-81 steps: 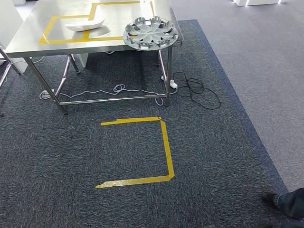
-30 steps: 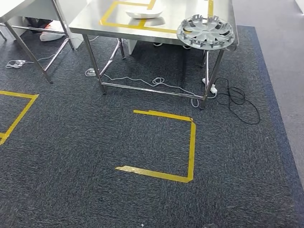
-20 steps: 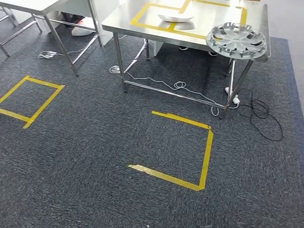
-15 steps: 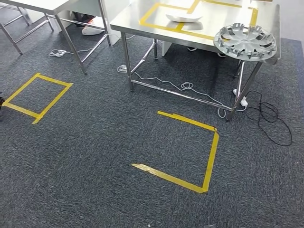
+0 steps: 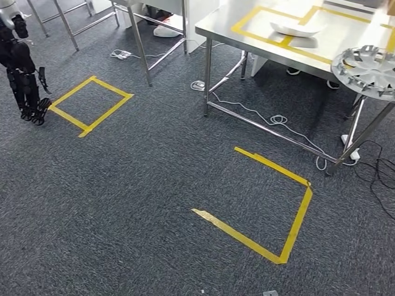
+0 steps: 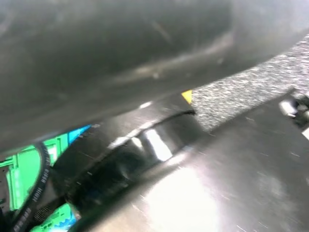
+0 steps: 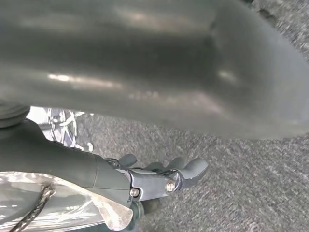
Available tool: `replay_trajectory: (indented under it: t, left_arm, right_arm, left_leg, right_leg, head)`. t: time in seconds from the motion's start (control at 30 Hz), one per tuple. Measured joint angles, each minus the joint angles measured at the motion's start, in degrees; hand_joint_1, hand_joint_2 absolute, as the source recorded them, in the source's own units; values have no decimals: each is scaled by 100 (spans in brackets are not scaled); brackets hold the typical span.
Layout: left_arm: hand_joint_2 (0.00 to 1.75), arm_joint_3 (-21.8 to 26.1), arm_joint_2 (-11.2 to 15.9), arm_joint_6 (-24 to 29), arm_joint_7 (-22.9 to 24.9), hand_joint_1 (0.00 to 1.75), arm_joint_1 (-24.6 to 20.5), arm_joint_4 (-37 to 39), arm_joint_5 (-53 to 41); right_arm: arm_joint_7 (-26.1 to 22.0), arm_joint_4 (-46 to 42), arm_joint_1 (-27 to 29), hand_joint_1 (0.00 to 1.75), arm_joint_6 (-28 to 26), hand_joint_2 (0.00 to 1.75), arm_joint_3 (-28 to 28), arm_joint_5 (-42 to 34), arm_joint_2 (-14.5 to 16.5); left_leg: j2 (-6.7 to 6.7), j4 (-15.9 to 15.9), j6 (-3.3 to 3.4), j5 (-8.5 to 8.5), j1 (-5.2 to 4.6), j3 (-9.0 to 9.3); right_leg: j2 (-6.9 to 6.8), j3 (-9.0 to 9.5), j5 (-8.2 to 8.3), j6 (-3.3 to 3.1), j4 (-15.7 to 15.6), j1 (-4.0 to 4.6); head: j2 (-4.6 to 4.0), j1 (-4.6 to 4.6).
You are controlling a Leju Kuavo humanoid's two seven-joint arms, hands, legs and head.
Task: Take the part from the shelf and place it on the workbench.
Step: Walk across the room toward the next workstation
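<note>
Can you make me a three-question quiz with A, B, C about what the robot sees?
1. Where is the hubcap?
A. on the carpet
B. on the steel table, at its corner
C. in a hand

2. What colour is the tape on the carpet?
A. yellow
B. red
C. blue

3. What is the left hand doing?
A. holding the hubcap
B. pressing on the table
C. hanging with nothing in it

Answers:
1 B: it lies on the tabletop above a leg.
2 A: both floor outlines are yellow.
3 C: its dark fingers hang above the carpet, holding nothing.
</note>
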Motion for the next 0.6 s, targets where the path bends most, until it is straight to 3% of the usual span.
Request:
replay_trajectory:
  t: [0.07,0.1,0.13,0.17,0.2,0.23,0.3,0.37,0.43,0.47,0.5,0.53,0.6]
  left_arm:
    - [0,-3,-2,15,5,0,7,0,-26]
    - [0,-7,-6,21,8,0,0,0,-41]
    - [0,-10,-10,28,10,0,-10,0,-56]
    - [0,-14,-13,35,10,0,-16,0,-71]
    - [0,-16,-14,44,10,0,-15,0,-85]
    - [0,-17,-14,55,10,0,-10,0,-98]
    - [0,-19,-16,71,10,0,-4,0,-126]
    - [0,-21,-28,77,10,0,-13,0,-151]
    - [0,-23,-37,85,10,0,-21,0,-162]
    - [0,-23,-37,95,10,0,-18,0,-164]
    - [0,-24,-36,107,10,0,-11,0,-166]
    - [0,-24,-33,122,10,0,-4,0,-167]
    - [0,-24,-27,146,10,0,-9,0,-168]
  right_arm:
    - [9,0,-8,0,9,0,0,-1,0]
    - [14,0,2,0,21,0,0,-1,0]
    - [17,1,15,0,34,0,0,-3,0]
    - [20,2,28,0,54,0,0,-7,1]
    - [23,3,37,0,77,0,0,-10,1]
    - [26,4,41,0,97,0,0,-13,2]
    - [32,4,39,0,134,0,0,-4,2]
    - [39,4,38,0,174,0,0,10,2]
    - [48,4,37,0,237,0,0,21,3]
    - [50,4,36,0,275,0,-1,27,4]
    - [46,4,31,0,316,0,-1,34,7]
    - [38,4,27,0,360,0,-1,42,11]
    - [17,7,28,0,438,0,0,61,25]
  left_leg:
    - [-129,-29,76,37,15,0]
    - [-196,-35,102,49,21,-2]
    - [-271,-35,119,54,16,-6]
    - [-355,-34,128,56,7,-7]
    - [-439,-33,132,56,-3,-4]
    - [-526,-32,134,55,-14,2]
    - [-704,-31,135,54,-28,23]
    - [-866,-15,116,51,-36,16]
    - [-1005,0,58,63,-14,-36]
    - [-1083,-1,18,78,1,-66]
    - [-1072,14,-13,77,12,-87]
    - [-962,79,-42,33,8,-123]
    - [-585,517,-92,-241,-6,-327]
  right_leg:
    - [322,-91,-218,46,288,-25]
    - [532,-254,-410,54,627,-31]
    - [652,-457,-606,49,1046,-30]
    - [704,-667,-744,43,1446,-26]
    - [722,-824,-778,31,1697,-23]
    - [730,-890,-691,14,1732,-20]
    - [838,-712,-223,-44,1132,-11]
    - [1177,-436,149,-105,376,-16]
    - [1352,-323,215,-125,112,-11]
    - [1286,-302,227,-125,89,-6]
    - [1205,-280,244,-142,68,-5]
    - [1121,-264,259,-162,41,-11]
    - [926,-229,273,-203,-3,-22]
  head:
    - [0,14]
    - [0,25]
    - [0,29]
    - [0,30]
    - [0,30]
    - [0,30]
    - [0,31]
    - [0,25]
    - [0,18]
    - [0,19]
    - [0,17]
    - [0,10]
    - [0,-16]
